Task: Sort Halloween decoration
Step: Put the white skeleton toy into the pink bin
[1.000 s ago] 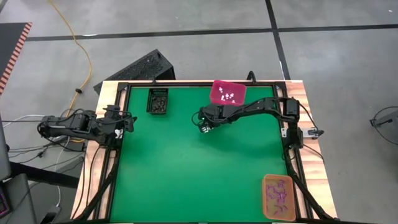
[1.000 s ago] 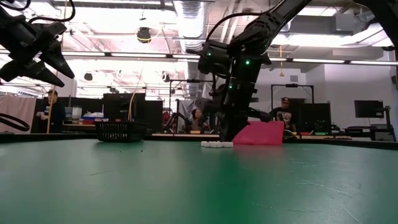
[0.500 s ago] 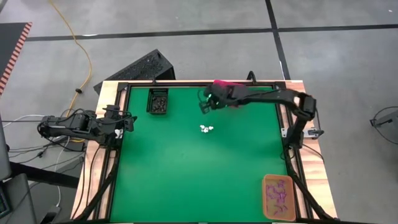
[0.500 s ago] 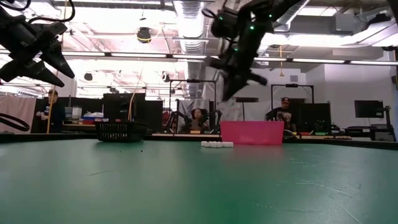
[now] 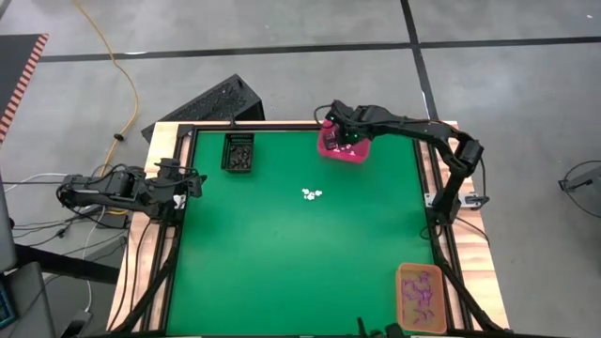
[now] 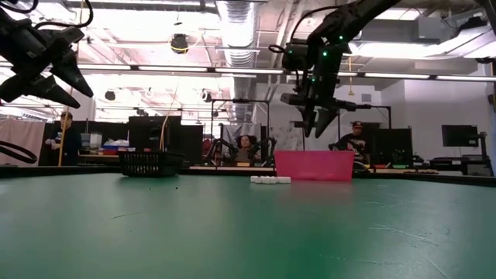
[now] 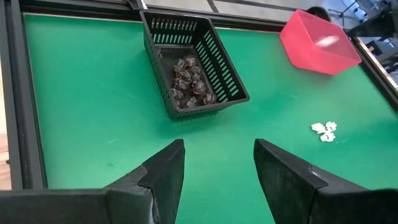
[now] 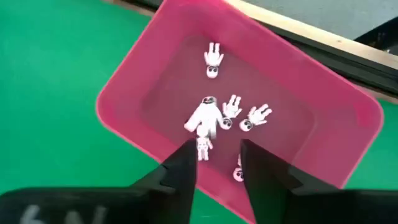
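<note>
My right gripper [image 5: 343, 139] hangs open above the pink bin [image 5: 357, 152] at the table's far edge, fingers pointing down into it [image 8: 214, 163]. Several white trinkets [image 8: 233, 109] lie on the bin's floor, and one [image 8: 202, 117] shows blurred below the fingers. A small cluster of white trinkets [image 5: 312, 194] lies on the green mat mid-table. My left gripper [image 7: 217, 168] waits open, raised at the table's left edge [image 5: 183, 183]. It faces the black basket [image 7: 189, 62], which holds dark trinkets.
The black basket [image 5: 238, 152] stands at the far left of the mat. An orange bin [image 5: 420, 297] with purple trinkets sits at the near right corner. A black frame [image 5: 188, 235] rims the mat. People show in the room beyond the table.
My right gripper has risen from the white cluster mid-table and swung toward the far edge and right, ending over the pink bin. There its fingers have opened, and a white trinket now shows blurred in the bin below them.
</note>
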{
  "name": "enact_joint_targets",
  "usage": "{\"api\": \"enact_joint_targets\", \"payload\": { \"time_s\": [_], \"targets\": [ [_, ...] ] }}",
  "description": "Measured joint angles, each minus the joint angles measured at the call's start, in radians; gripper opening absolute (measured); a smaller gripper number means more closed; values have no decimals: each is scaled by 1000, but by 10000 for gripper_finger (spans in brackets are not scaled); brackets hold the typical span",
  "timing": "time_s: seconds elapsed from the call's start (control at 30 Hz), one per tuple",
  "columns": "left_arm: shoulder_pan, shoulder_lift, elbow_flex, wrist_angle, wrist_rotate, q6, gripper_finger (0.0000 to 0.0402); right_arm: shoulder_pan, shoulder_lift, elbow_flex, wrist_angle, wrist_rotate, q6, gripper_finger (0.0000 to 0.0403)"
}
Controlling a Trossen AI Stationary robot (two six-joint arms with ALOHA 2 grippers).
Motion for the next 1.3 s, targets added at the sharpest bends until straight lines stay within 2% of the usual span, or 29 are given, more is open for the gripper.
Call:
{"api": "enact_joint_targets", "payload": {
  "time_s": [0.13, 0.23, 0.37, 0.5, 0.67, 0.77, 1.3],
  "targets": [
    [0, 0, 0, 0, 0, 2, 183, -14, 0, 0, 8, 0, -8, 190],
    [0, 0, 0, -10, -2, 2, 183, -10, 0, 0, 38, -32, -24, 206],
    [0, 0, 0, -19, -2, 2, 183, 61, -2, 0, 89, -167, -158, 205],
    [0, 0, 0, -19, -2, 2, 183, 191, -3, -7, 82, -269, -348, 194],
    [0, 0, 0, -17, -2, 2, 183, 337, -3, -78, 98, -273, -569, 188],
    [0, 0, 0, -16, -2, 3, 183, 383, 5, -123, 163, -272, -612, 187],
    [0, 0, 0, -17, 6, -6, 183, 343, 124, -156, 333, -322, -729, 189]
  ]
}}
